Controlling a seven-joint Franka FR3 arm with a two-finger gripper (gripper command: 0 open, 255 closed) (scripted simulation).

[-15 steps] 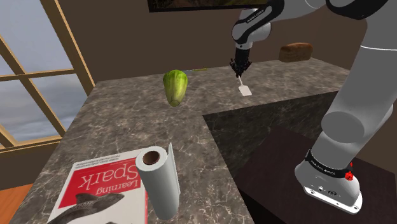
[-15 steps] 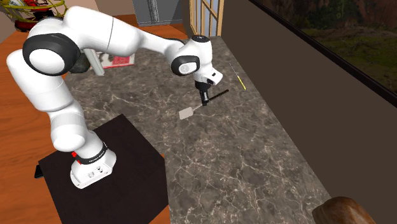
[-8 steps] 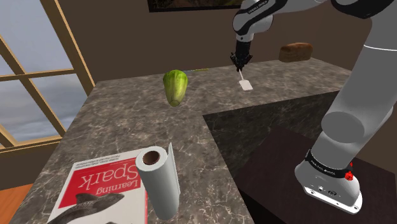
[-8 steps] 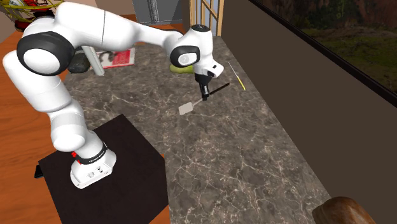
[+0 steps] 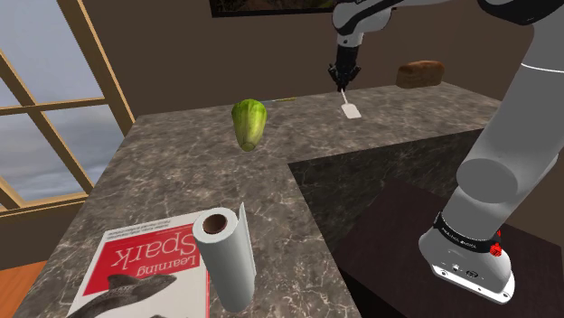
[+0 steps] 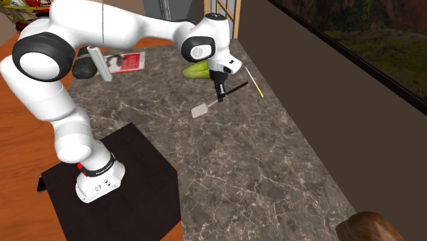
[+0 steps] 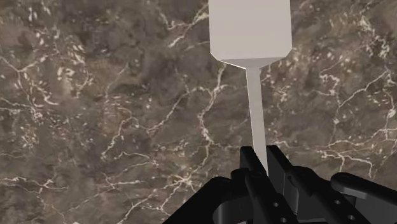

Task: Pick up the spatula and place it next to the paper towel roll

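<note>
The spatula has a white blade (image 5: 351, 111) on a thin pale shaft and a black handle. My gripper (image 5: 342, 83) is shut on its shaft and holds it in the air above the marble counter (image 5: 181, 172). In the second exterior view the blade (image 6: 200, 110) hangs low off the gripper (image 6: 221, 96) and the black handle sticks out the other side. In the wrist view the blade (image 7: 250, 28) points away from the gripper (image 7: 264, 162), with the fingers clasping the shaft. The paper towel roll (image 5: 224, 253) stands at the counter's near end; it is also in the second exterior view (image 6: 98, 60).
A red and white book (image 5: 145, 262) lies beside the roll. A green vegetable (image 5: 250, 122) lies mid-counter between gripper and roll. A brown loaf (image 5: 419, 72) sits at the far end. A thin yellow stick (image 6: 254, 82) lies by the wall. The dark stand (image 6: 116, 198) borders the counter.
The gripper has risen with the spatula clasped in it. The blade has come up off the marble.
</note>
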